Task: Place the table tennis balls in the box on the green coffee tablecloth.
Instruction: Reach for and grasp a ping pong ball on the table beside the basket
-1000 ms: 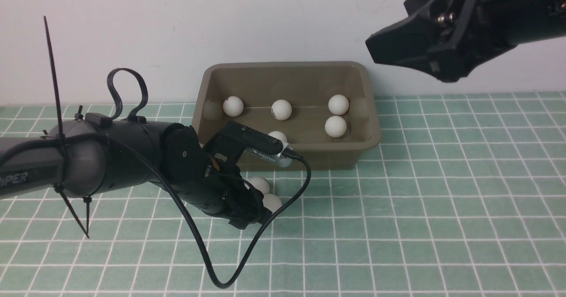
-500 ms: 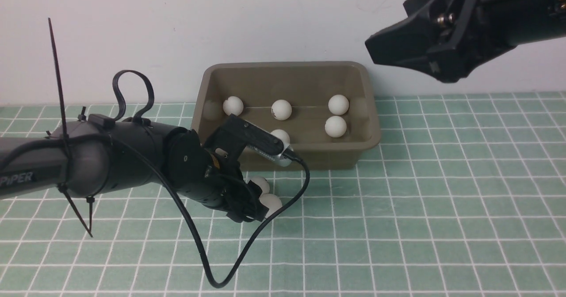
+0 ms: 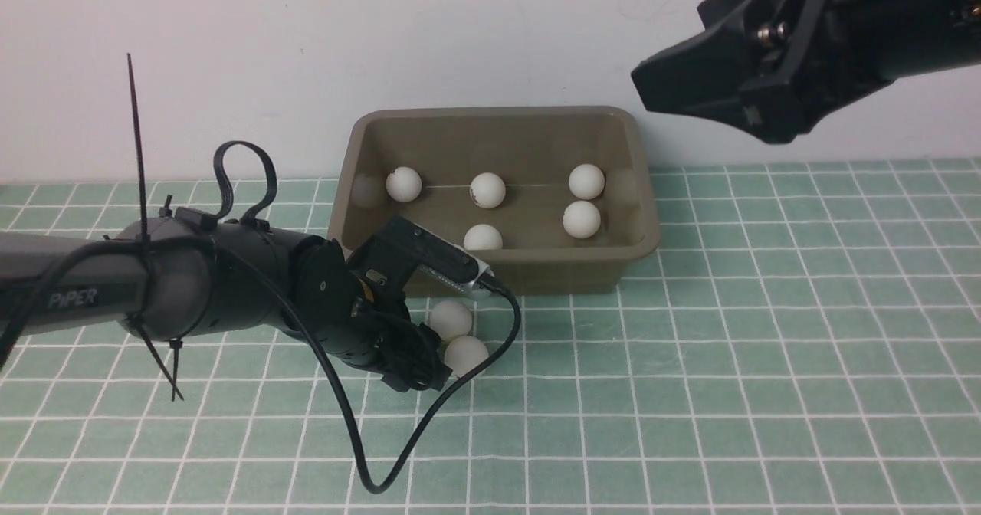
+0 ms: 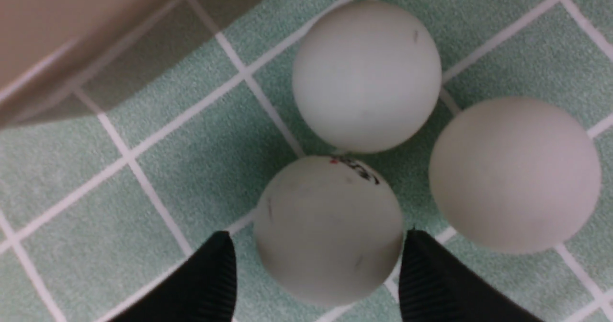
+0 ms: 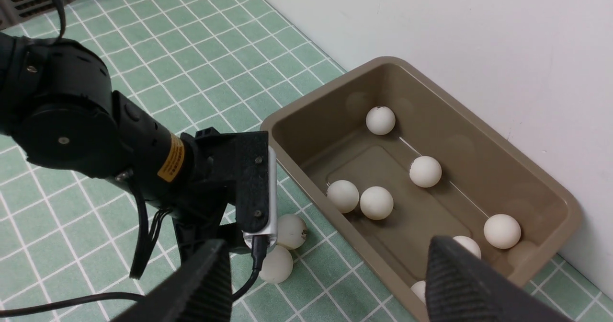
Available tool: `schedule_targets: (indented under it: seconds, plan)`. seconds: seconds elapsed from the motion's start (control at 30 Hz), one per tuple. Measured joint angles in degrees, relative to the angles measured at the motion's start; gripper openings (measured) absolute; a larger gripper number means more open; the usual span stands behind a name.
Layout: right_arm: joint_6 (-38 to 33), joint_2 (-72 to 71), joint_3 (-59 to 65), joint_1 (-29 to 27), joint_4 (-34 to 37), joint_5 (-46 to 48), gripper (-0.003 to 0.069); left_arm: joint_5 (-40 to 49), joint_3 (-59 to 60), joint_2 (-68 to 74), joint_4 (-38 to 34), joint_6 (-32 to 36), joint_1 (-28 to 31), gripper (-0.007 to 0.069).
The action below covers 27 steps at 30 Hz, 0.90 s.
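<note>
The olive-brown box (image 3: 647,239) stands on the green coffee tablecloth (image 3: 766,362) by the wall, with several white table tennis balls (image 3: 488,190) inside. Three more balls lie on the cloth in front of it. In the left wrist view, my left gripper (image 4: 318,238) straddles the logo ball (image 4: 328,228). One fingertip (image 4: 431,283) is at the ball's edge and a thin strip of cloth shows at the other. That ball rests on the cloth, touching a second ball (image 4: 366,75), with a third (image 4: 515,173) beside it. My right gripper (image 3: 651,86) hangs open and empty, high above the box's right end.
The left arm's black cable (image 3: 360,454) loops over the cloth in front of the box. A white wall runs right behind the box (image 5: 541,183). Two of the loose balls (image 5: 291,231) lie under the left wrist camera housing (image 5: 254,183).
The left arm has slid a little left and toward the box's front, uncovering more of the two loose balls. Its jaws have narrowed. The right arm is still.
</note>
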Motion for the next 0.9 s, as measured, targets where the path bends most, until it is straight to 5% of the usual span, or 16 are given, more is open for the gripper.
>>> schedule_targets:
  seconds: [0.13, 0.67, 0.9]
  plan:
    - [0.0, 0.0, 0.0, 0.0, 0.0, 0.0, 0.0493, -0.66, 0.0, 0.0, 0.0, 0.42, 0.0, 0.032]
    - [0.0, 0.0, 0.0, 0.0, 0.06, -1.17, 0.0482, 6.03, 0.0, -9.46, -0.02, 0.87, 0.0, 0.0321]
    - [0.0, 0.0, 0.0, 0.0, 0.11, -1.54, 0.0482, -3.38, 0.0, -13.5, -0.07, 8.48, 0.0, 0.0321]
